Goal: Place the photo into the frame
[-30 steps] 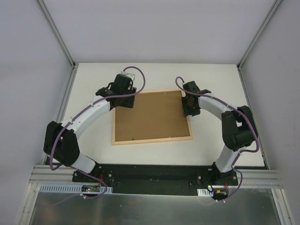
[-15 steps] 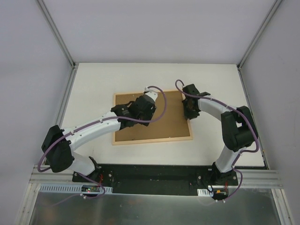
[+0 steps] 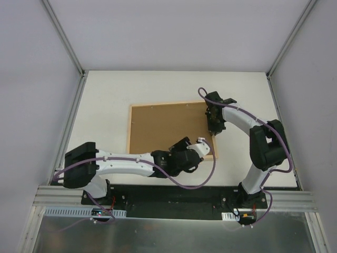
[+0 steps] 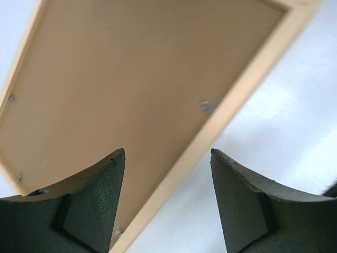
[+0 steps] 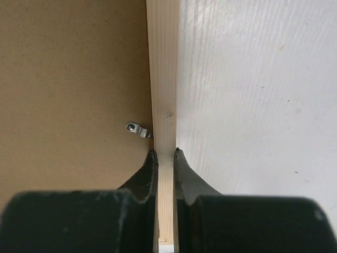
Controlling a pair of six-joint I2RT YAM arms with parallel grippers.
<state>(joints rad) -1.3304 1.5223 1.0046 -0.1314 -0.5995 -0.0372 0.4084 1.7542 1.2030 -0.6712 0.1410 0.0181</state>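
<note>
Your right gripper (image 5: pixel 163 152) is pinched shut on the right-hand wooden strip of the frame (image 3: pixel 130 129). The frame lies at the centre of the top view, brown backing board (image 3: pixel 160 126) upward. Your left gripper (image 4: pixel 167 154) hangs wide open above its lower right corner.

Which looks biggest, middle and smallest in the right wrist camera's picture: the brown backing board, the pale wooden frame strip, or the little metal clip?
Largest to smallest, as seen there:
1. brown backing board
2. wooden frame strip, long but narrow
3. metal clip, tiny by comparison
</note>
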